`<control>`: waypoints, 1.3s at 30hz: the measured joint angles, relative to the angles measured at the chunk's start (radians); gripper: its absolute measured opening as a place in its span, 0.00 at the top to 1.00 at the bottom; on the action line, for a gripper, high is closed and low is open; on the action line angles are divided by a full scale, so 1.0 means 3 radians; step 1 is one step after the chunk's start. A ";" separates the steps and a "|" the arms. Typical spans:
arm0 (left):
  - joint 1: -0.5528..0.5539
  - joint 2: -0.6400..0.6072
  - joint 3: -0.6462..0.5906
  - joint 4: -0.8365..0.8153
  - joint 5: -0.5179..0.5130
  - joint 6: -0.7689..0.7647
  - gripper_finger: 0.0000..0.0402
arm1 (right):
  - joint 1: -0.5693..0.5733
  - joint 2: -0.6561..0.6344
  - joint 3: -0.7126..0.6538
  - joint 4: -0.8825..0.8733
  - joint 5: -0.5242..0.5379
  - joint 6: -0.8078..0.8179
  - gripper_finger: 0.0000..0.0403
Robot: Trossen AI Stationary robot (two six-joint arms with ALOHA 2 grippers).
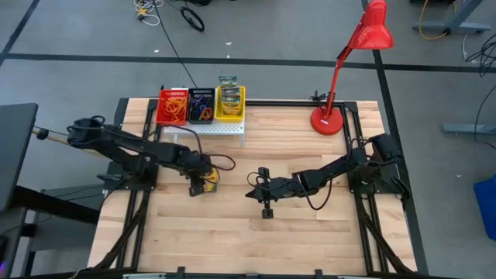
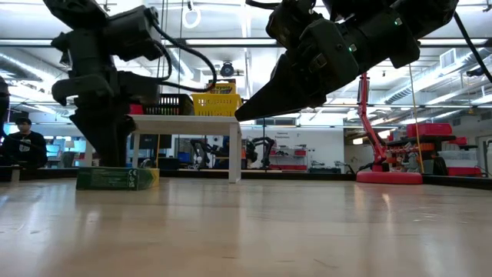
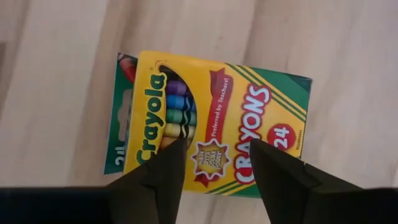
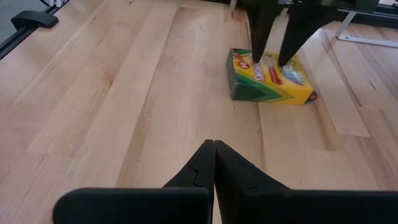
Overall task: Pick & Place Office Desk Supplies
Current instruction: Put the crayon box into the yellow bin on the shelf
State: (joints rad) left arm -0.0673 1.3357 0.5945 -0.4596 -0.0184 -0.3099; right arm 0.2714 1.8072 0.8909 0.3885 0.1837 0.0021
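One yellow-and-green crayon box [image 1: 208,182] lies flat on the table, printed face up, also seen in the left wrist view [image 3: 211,124] and the right wrist view [image 4: 270,78]. My left gripper [image 3: 214,155] points down right over it, open, with both fingertips above the printed face. In the low view the box [image 2: 117,178] sits under that gripper [image 2: 108,158]. My right gripper [image 4: 213,146] is shut and hovers above bare wood near the table's middle [image 1: 251,194], pointing toward the box. My left gripper comes from above, pointing down, with its open fingertips [image 4: 258,62] at the top face [image 3: 214,134] of the crayon box, which lies flat on the table. I cannot tell whether the tips touch that face.
On the white perforated stand [image 1: 205,130] at the far edge stand a red bin with rubber bands [image 1: 172,106], a black bin with loops [image 1: 201,105] and a yellow bin with crayon boxes [image 1: 230,99]. The red lamp [image 1: 329,120] stands far right. A person [image 2: 23,142] sits beyond the table.
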 joint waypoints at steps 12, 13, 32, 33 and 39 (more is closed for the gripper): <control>-0.0405 0.0106 0.0584 -0.0101 0.0272 -0.0145 0.57 | 0.0000 -0.0001 0.0000 -0.0011 -0.0001 0.0000 0.98; -0.0408 0.0109 0.0624 -0.0173 0.0267 -0.0164 0.56 | 0.0000 0.0000 0.0000 -0.0013 -0.0001 0.0000 0.98; 0.0318 0.0093 0.0681 -0.0614 0.0378 0.0596 0.52 | 0.0001 0.0000 0.0000 -0.0019 -0.0028 0.0005 0.98; 0.0353 0.0114 0.0681 -0.0593 0.0430 0.0587 0.52 | 0.0001 0.0000 0.0000 -0.0020 -0.0028 0.0004 0.98; 0.0449 0.0396 0.0684 -0.0532 0.0578 0.0662 0.52 | 0.0001 0.0000 -0.0001 -0.0043 -0.0028 0.0003 0.98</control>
State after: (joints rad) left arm 0.0673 1.4544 0.7998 -0.6192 0.1551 -0.1114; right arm 0.2718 1.8072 0.8906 0.3757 0.1753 0.0029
